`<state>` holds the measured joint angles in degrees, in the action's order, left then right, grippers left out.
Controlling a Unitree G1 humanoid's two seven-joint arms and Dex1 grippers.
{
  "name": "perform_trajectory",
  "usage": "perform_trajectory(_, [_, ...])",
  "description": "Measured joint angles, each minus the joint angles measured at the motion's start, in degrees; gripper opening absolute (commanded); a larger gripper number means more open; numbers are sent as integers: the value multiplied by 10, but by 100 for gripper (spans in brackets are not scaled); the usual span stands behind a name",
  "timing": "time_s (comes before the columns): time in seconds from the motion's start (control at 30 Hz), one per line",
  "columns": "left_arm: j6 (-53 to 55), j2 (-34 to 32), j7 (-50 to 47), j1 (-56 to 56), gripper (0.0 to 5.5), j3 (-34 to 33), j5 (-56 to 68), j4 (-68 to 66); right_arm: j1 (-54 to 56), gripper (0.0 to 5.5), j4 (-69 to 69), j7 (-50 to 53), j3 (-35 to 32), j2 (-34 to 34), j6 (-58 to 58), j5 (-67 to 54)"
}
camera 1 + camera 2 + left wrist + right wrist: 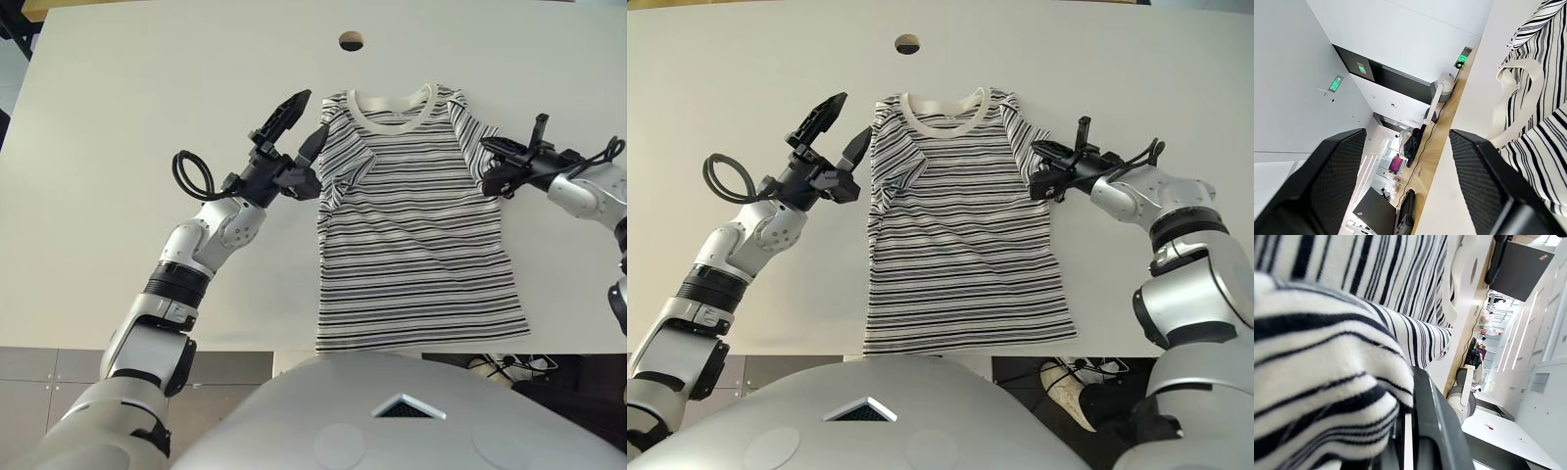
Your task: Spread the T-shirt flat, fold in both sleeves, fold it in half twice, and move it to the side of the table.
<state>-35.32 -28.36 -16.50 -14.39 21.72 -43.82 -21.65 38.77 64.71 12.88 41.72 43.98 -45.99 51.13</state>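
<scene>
Closing on too little cloth could let the sleeve (1017, 122) slip mid-fold: right gripper (1060, 137) closed on it, right of centre; left gripper (314, 111) released beside the mid-frame shirt (416, 235).

Both arms wear glossy silver-white shells; the left arm (211, 235) carries a ribbed black band, and the right arm (1161, 201) shows dark seams between its rounded segments; the left gripper (312, 113) and right gripper (514, 137) are matte black, with cross-hatched pads (1334, 181); a black cable (191, 176) loops at the left wrist.
</scene>
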Motion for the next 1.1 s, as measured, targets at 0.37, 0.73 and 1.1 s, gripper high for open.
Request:
perform_trajectory(0.37, [-1,-4,-1,12,318,-1,-1,-3,-66,13,-122,45,-65,44,12,-9])
perform_trajectory(0.73, [-1,-4,-6,18,318,0,-3,-24,-86,13,-218,27,-78,35,41,4])
perform_trajectory(1.1, [-1,-4,-6,24,318,2,-3,-27,-91,163,-242,-15,-62,10,49,32])
